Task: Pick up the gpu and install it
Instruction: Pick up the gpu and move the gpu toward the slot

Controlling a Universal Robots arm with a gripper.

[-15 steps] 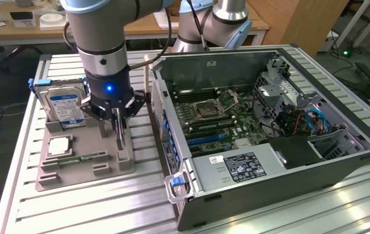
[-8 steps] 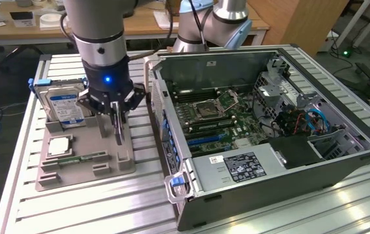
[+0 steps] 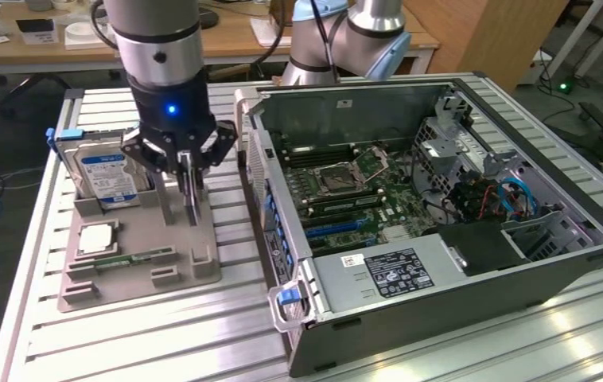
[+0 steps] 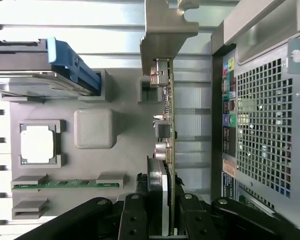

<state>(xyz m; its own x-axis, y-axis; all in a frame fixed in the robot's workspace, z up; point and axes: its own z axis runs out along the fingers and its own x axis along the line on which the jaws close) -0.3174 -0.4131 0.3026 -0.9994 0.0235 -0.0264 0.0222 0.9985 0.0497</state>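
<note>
Squarely pinched from both flat sides by the jaws of my gripper [image 4: 162, 200], the gpu [image 4: 166, 135] stands on edge at the grey fixture tray [image 4: 125, 165], between the hard drive [image 4: 40, 82] and the open computer case [image 4: 260, 125]. I judge the step wants a straight, plumb lift, with the silvery bracket [image 4: 162, 30] kept off the case wall just beside it.
</note>
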